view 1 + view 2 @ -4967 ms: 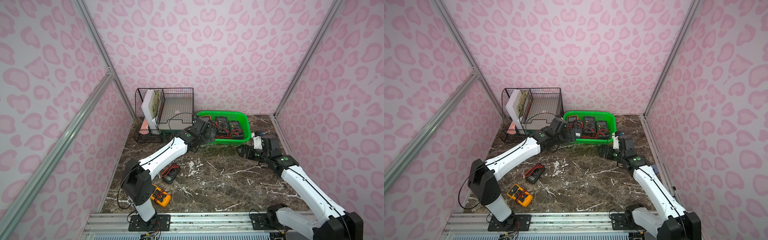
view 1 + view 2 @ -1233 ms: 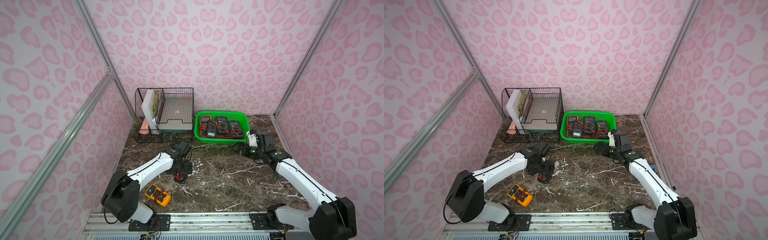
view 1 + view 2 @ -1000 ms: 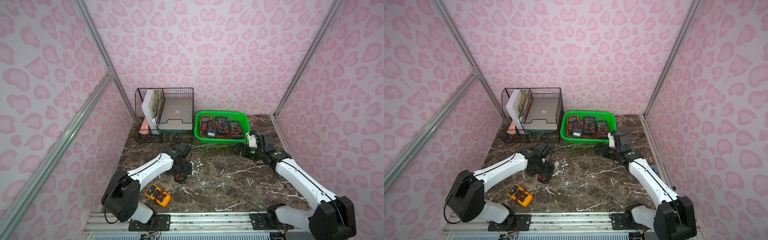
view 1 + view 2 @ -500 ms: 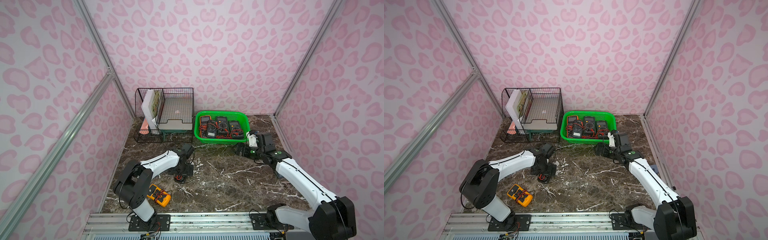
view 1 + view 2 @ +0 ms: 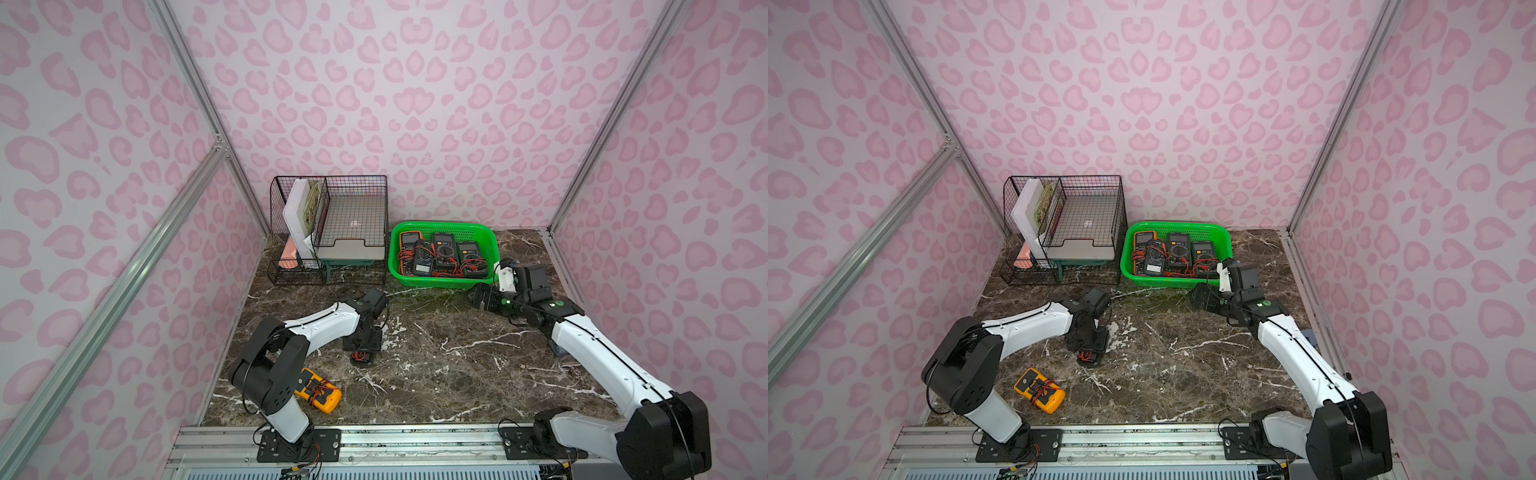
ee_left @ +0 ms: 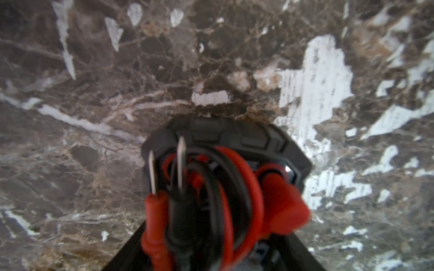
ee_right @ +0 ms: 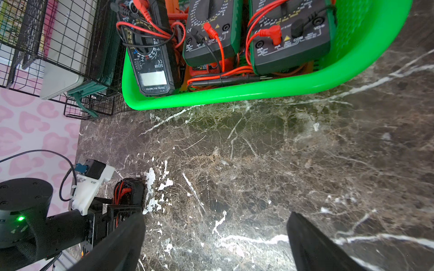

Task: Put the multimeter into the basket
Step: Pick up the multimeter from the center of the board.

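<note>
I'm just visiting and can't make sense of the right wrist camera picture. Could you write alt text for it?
A bright green plastic basket holds several dark multimeters with red and black leads, on a brown marble tabletop. The right hand hangs open over bare marble, while the left hand grips a black multimeter nearby.

Over in the basket (image 7: 234,95), the black multimeter (image 7: 150,58) reads "SZ308" and "DIGITAL MULTIMETER", seen upside down. The grey-faced meter (image 7: 293,50) shows "COM" and "20A" by its sockets.
</note>
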You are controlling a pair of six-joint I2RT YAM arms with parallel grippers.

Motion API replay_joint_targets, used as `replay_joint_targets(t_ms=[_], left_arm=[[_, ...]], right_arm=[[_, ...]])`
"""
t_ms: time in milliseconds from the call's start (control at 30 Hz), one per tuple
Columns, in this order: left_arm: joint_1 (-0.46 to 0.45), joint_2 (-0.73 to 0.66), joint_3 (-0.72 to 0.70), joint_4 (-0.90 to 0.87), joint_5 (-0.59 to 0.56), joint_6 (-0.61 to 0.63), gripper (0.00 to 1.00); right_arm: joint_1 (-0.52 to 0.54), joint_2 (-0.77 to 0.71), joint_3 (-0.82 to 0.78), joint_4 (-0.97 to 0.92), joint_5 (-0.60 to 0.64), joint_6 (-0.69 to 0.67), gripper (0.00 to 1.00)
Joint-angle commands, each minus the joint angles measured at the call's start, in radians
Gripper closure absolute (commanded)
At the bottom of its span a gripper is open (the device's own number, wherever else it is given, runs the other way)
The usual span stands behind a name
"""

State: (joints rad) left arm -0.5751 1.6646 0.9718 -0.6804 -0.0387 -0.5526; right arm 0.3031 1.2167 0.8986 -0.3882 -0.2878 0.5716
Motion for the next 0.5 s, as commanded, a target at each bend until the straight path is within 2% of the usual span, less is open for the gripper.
replay_joint_targets(t_ms=[0,67,467], left_arm=[[-0.003,-0.005,0.024,-0.012,0.064,-0.018,0.91],[-0.006,-0.010,0.045,-0.026,0.069,-0.015,1.00],[-0.027,-0.055,0.212,-0.120,0.074,-0.013,1.00]], right_arm=[[-0.004,0.002,0.011,-0.002,0.005,-0.003,0.01],[-0.005,0.004,0.011,0.000,0.004,-0.003,0.01],[-0.025,0.010,0.011,0.009,-0.005,-0.006,0.01]])
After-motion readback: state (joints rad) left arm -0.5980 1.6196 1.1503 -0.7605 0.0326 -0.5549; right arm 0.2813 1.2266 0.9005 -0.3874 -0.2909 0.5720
